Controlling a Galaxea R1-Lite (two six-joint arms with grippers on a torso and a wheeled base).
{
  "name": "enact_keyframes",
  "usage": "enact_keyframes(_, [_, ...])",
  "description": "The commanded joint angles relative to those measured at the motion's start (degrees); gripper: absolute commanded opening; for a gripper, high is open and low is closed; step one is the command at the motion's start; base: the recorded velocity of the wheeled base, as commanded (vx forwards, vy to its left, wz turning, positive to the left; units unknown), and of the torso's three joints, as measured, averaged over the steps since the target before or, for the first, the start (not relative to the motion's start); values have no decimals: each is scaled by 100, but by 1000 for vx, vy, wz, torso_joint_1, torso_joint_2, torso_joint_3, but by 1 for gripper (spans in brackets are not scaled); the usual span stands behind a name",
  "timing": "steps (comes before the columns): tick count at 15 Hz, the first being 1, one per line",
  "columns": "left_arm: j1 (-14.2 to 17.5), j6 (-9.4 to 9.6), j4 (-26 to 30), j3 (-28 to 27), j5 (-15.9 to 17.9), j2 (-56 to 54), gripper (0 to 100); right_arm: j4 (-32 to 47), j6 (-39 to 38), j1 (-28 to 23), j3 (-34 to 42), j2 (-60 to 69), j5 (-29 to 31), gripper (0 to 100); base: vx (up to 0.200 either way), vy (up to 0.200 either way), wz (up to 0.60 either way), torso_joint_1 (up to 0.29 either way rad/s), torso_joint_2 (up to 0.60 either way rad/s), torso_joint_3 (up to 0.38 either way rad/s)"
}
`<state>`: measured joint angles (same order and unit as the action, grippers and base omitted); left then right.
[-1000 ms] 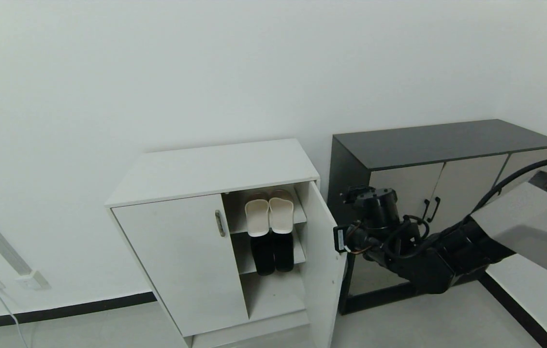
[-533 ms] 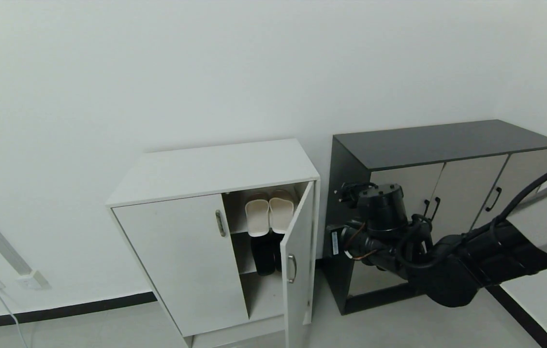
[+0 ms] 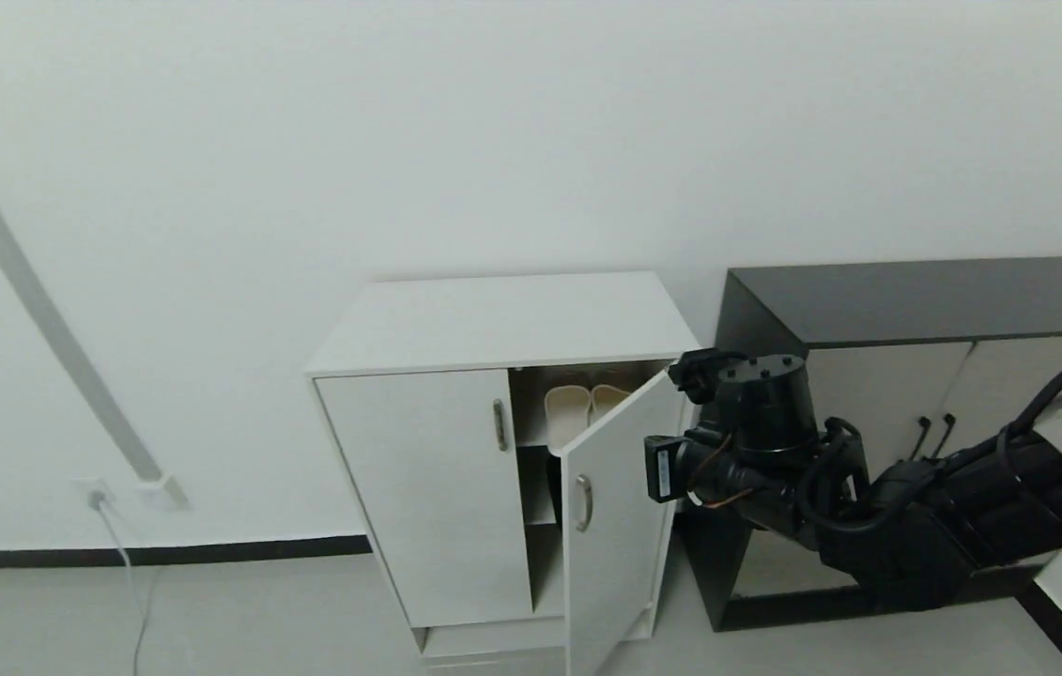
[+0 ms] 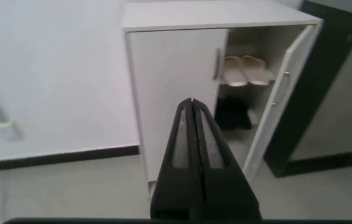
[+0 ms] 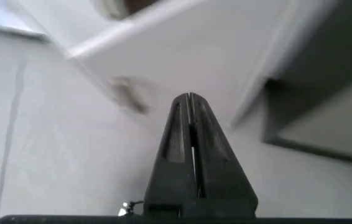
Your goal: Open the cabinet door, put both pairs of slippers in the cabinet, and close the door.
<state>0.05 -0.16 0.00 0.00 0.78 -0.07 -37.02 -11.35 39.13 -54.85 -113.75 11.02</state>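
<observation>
Since one second ago the right cabinet door (image 3: 610, 526) is swinging from wide open to about half shut, my right arm (image 3: 775, 451) is following it toward the cabinet (image 3: 502, 319), and my head camera is also turning, so the whole scene is sitting more to the right in the head view. Nearest to me, my left gripper (image 4: 192, 102) is hanging in the air in front of the cabinet, well apart from it, with its two jaws pressed together on nothing. My right gripper (image 5: 190, 99) is also holding its jaws together and empty. Its tips are pointing at the outer face of the door, near the metal handle (image 3: 584, 502), but I cannot tell if they are touching the panel. The left door (image 3: 427, 488) is sitting shut. Through the gap between the doors, the white slippers (image 4: 247, 70) are lying side by side on the upper shelf, and the black slippers (image 4: 233, 115) are sitting just under them on the next shelf. Just beside the cabinet, on my right side, a dark sideboard (image 3: 925, 291) is standing against the white wall. Farther to my left, a wall socket (image 3: 94, 490) with a cable plugged into it is sitting low on that wall, and a grey conduit (image 3: 33, 282) is running up slantwise from beside it.
</observation>
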Motion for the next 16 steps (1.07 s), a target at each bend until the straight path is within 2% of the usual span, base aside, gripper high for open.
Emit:
enact_keyframes(1, [4, -2, 0, 0, 1, 7, 0, -147, 1, -11, 255, 99, -144, 0, 0, 0, 600, -7, 2, 2])
enact_keyframes(5, [4, -2, 0, 0, -8, 7, 0, -973, 124, -11, 1072, 274, -302, 0, 0, 0, 0, 0, 0, 0])
enact_keyframes(9, [4, 7, 0, 0, 1, 7, 0, -1237, 124, -46, 1872, 494, -329, 0, 0, 0, 0, 0, 0, 0])
enact_keyframes(13, [4, 7, 0, -9, 1, 7, 0, -1580, 133, -28, 2329, 512, -329, 0, 0, 0, 0, 0, 0, 0])
enact_keyframes(16, [4, 7, 0, 0, 10, 7, 0, -1861, 195, -11, 2646, 494, -329, 0, 200, 0, 0, -6, -1, 2])
